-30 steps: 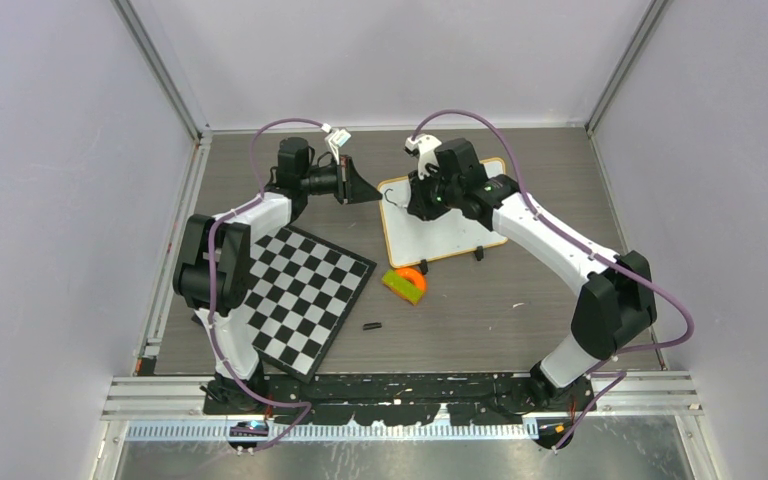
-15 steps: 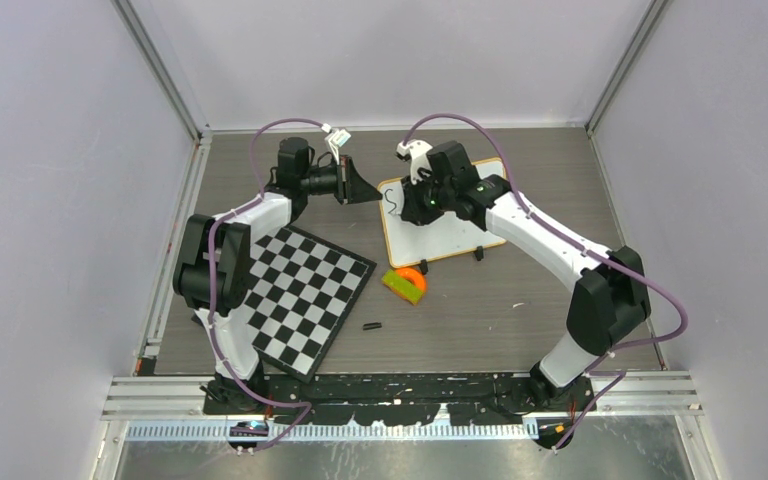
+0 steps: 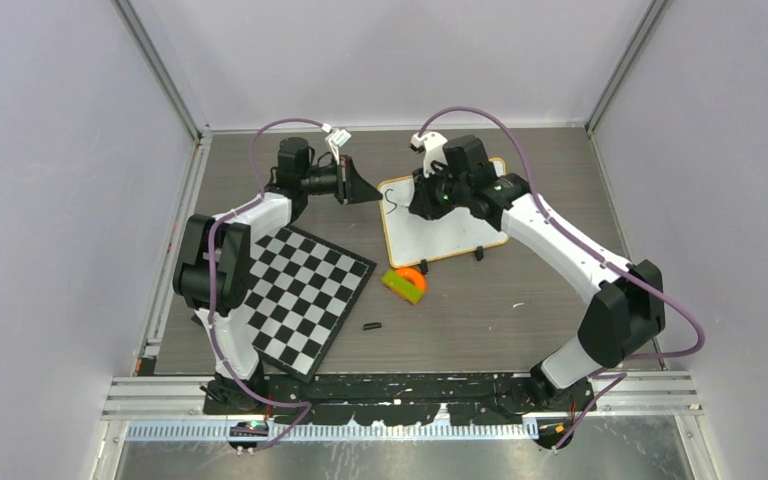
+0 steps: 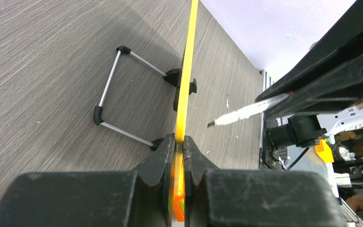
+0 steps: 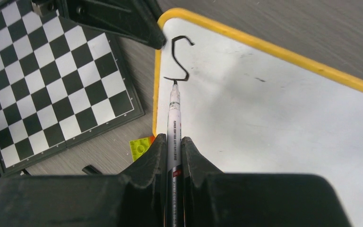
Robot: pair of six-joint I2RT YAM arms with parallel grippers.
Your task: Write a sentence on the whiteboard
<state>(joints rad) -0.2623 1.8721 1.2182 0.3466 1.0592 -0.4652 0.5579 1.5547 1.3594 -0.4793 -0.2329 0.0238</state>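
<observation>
My left hand (image 4: pixel 179 142) clamps the yellow-framed glossy white whiteboard (image 5: pixel 274 118). My right hand (image 5: pixel 172 142) grips a white marker (image 5: pixel 174 111), tip at the black S-stroke (image 5: pixel 179 56), board's 10 o'clock.

You're seeing the whiteboard (image 3: pixel 442 236) sitting far-centre on the table (image 3: pixel 520 330), chequered board (image 3: pixel 300 290) lying to its left, block (image 3: pixel 403 284) resting just before it.

The left arm (image 3: pixel 260 212) and right arm (image 3: pixel 560 245): white shells, black joints, looping purple cables (image 3: pixel 480 118) (white plugs (image 3: pixel 335 136) at the wrists); left gripper (image 4: pixel 179 140) and right gripper (image 5: pixel 172 140) matte black.
</observation>
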